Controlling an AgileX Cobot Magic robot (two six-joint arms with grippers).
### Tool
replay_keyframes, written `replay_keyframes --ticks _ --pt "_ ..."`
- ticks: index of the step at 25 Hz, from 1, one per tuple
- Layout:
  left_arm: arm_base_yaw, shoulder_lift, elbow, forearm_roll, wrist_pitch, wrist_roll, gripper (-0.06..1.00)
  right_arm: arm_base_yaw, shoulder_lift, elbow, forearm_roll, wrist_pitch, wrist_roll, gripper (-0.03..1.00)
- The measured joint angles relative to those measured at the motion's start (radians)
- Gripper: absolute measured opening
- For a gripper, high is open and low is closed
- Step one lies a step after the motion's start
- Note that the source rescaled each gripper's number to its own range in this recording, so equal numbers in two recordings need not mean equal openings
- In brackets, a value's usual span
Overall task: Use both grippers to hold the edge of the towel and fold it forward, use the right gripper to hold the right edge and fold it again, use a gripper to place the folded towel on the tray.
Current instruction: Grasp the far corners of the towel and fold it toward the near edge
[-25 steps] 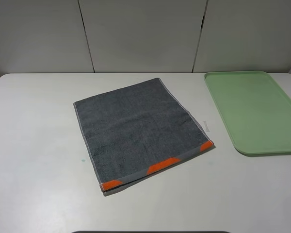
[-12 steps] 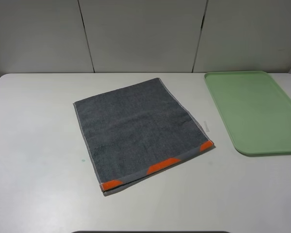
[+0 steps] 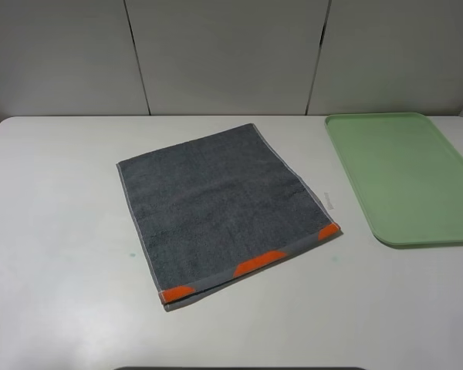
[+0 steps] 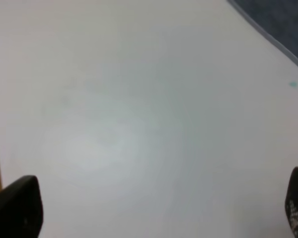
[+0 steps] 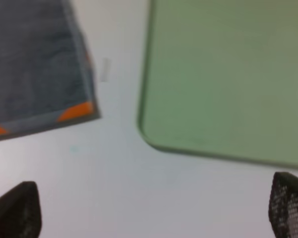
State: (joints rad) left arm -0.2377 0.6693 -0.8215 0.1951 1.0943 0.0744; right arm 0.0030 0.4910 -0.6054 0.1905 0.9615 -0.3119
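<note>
The dark grey towel (image 3: 220, 212) lies flat in the middle of the white table, turned a little askew. Its edge with orange patches (image 3: 255, 266) faces the front. The pale green tray (image 3: 405, 177) rests at the right, bare. Neither arm shows in the high view. In the left wrist view my left gripper (image 4: 154, 208) stands open over bare table, with a towel corner (image 4: 283, 20) far off. In the right wrist view my right gripper (image 5: 149, 208) stands open above the table, short of the towel's orange corner (image 5: 74, 111) and the tray's corner (image 5: 154, 134).
A small pale tag (image 3: 329, 200) lies on the table between towel and tray. A tiny teal speck (image 3: 131, 254) marks the table left of the towel. Grey wall panels (image 3: 231, 54) close off the back.
</note>
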Motion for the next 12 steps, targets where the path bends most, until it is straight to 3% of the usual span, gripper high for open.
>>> replay_keyframes --ticks 5,12 --pt "-0.119 0.108 -0.002 -0.007 0.009 0.067 0.96 0.155 0.145 -0.003 0.006 -0.063 -0.062 1.0" --pt "-0.249 0.259 -0.002 -0.016 0.024 0.121 0.96 0.313 0.453 -0.117 0.005 -0.066 -0.115 1.0"
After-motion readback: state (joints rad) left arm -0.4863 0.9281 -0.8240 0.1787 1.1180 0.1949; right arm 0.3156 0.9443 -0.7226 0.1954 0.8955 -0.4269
